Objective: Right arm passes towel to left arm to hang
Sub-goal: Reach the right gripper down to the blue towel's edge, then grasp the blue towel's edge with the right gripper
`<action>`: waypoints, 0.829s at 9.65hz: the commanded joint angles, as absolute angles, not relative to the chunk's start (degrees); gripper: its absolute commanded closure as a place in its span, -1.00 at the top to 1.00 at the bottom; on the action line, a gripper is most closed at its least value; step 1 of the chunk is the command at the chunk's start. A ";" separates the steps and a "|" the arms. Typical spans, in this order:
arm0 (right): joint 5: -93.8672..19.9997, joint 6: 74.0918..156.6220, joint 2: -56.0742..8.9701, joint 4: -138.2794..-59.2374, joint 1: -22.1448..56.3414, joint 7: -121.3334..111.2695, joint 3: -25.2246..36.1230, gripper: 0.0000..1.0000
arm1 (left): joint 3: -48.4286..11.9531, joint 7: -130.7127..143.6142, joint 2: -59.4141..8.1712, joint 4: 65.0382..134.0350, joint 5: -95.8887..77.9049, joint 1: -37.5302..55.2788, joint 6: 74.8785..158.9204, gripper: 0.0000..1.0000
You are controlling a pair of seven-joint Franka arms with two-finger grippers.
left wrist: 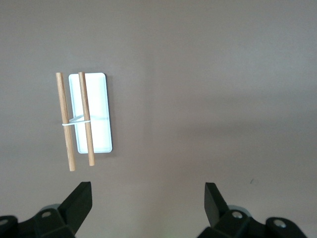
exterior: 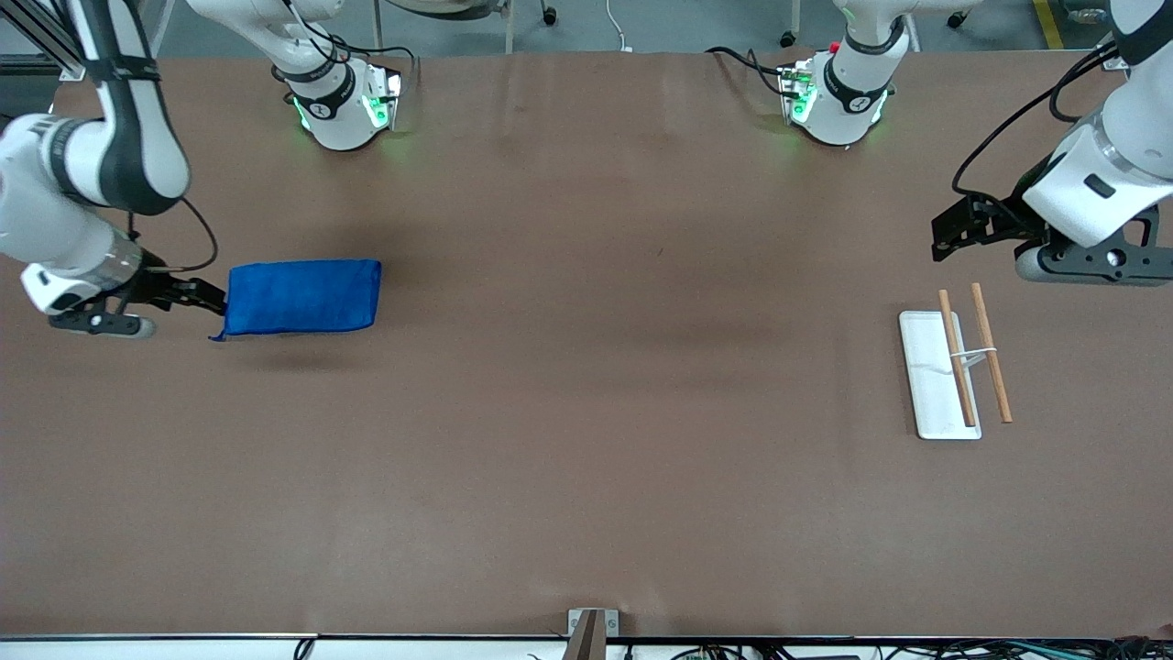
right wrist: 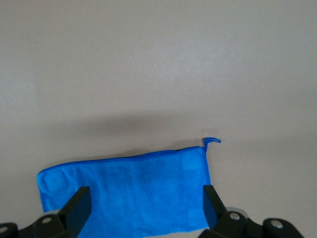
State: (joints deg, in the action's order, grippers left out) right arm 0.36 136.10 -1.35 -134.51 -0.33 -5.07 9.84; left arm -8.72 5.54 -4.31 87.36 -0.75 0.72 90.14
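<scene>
Hovering jaws-wide beside the towel (exterior: 302, 297), seemingly not gripping it, the right gripper (exterior: 213, 298) hasn't passed it; the left gripper (exterior: 944, 236), jaws wide, waits above the rack (exterior: 958, 369).

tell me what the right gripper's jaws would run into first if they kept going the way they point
The towel. The right gripper sits at its edge at the right arm's end of the table, jaws open to either side of the blue cloth in the right wrist view. Contact looks near or already made; depth is unclear.
</scene>
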 commanded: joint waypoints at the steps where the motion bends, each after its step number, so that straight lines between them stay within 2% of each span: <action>1: 1.23 147.08 -2.88 -142.19 1.58 -5.01 9.58 0.97 | -8.79 5.71 -10.35 86.32 -0.44 1.75 91.05 1.00; 4: 1.14 151.95 -9.04 -143.09 3.60 -4.83 9.49 0.96 | -9.05 5.01 -14.58 84.38 -0.44 2.20 92.72 1.00; 6: 1.06 158.52 -12.20 -145.62 3.78 -4.22 9.41 0.96 | -9.05 5.01 -16.86 81.67 -0.44 2.37 93.16 1.00; 8: 0.88 158.99 -13.36 -146.77 3.87 -2.73 9.40 0.96 | -9.14 5.01 -17.31 81.21 -0.35 2.81 94.47 1.00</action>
State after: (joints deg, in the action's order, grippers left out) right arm 0.36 157.91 -13.65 -145.17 3.60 -4.50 9.40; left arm -9.07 5.54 -15.40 82.09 -0.75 2.32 93.53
